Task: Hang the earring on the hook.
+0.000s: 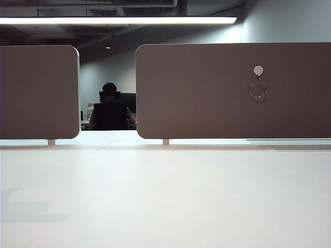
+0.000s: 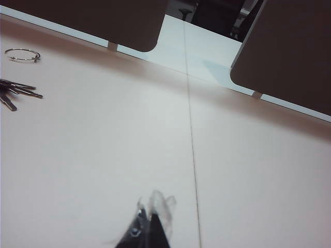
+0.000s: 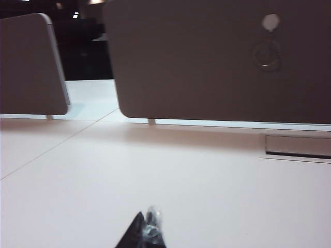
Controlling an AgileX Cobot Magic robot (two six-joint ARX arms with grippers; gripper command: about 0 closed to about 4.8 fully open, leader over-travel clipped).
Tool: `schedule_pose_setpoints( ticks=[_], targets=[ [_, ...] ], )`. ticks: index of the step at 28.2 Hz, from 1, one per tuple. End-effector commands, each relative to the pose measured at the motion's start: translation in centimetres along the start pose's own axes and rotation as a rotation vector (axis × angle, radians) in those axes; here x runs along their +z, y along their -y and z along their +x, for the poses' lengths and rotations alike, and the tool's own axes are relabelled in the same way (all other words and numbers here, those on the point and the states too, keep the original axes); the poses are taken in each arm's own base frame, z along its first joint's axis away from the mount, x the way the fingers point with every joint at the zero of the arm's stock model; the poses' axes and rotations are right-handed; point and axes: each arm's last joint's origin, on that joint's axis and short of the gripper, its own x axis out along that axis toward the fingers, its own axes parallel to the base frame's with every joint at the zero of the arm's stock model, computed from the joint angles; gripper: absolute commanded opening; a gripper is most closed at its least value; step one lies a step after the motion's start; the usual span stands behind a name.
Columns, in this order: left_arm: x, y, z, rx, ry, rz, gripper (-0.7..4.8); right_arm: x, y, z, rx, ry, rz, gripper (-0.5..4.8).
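The hook [image 1: 258, 70] is a small white hexagonal pad on the grey partition panel at the right. The earring [image 1: 257, 89], a thin silver hoop, hangs from it against the panel. In the right wrist view the hook [image 3: 270, 21] and the hanging earring [image 3: 267, 54] show far ahead of my right gripper [image 3: 150, 219], which is shut and holds nothing, low over the table. My left gripper [image 2: 152, 212] is shut and holds nothing too, over bare tabletop. Neither gripper shows in the exterior view.
In the left wrist view a second thin silver ring [image 2: 22, 55] lies flat on the white table [image 2: 103, 155] beside a bunch of keys [image 2: 15, 92]. Two grey partition panels [image 1: 39, 93] stand along the table's far edge, with a gap between them. A slot [image 3: 297, 146] sits in the table.
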Motion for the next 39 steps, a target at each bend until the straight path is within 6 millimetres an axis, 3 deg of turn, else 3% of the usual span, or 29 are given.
schedule_pose_setpoints(
  ticks=[1, 16, 20, 22, 27, 39],
  targets=[
    [0.1, 0.0, 0.0, -0.004, 0.006, 0.002, -0.02, 0.0, 0.1, 0.0, -0.009, 0.002, -0.001, -0.01],
    [0.2, 0.1, 0.0, 0.0, 0.019, 0.008, -0.02, 0.0, 0.2, 0.0, -0.027, 0.004, -0.001, -0.01],
    [0.6, 0.1, 0.0, 0.043, 0.069, 0.21, -0.02, 0.1, 1.0, -0.2, -0.3, 0.042, -0.003, -0.01],
    [0.8, 0.1, 0.0, 0.045, 0.089, 0.241, -0.02, 0.1, 1.1, -0.2, -0.336, 0.045, -0.02, -0.01],
    [0.8, 0.1, 0.0, 0.042, 0.083, 0.238, -0.02, 0.2, 1.1, -0.2, -0.339, 0.026, -0.157, 0.0],
    [0.8, 0.1, 0.0, 0.042, 0.083, 0.238, -0.02, -0.6, 1.2, -0.2, -0.34, -0.055, -0.128, 0.0]
  ],
)
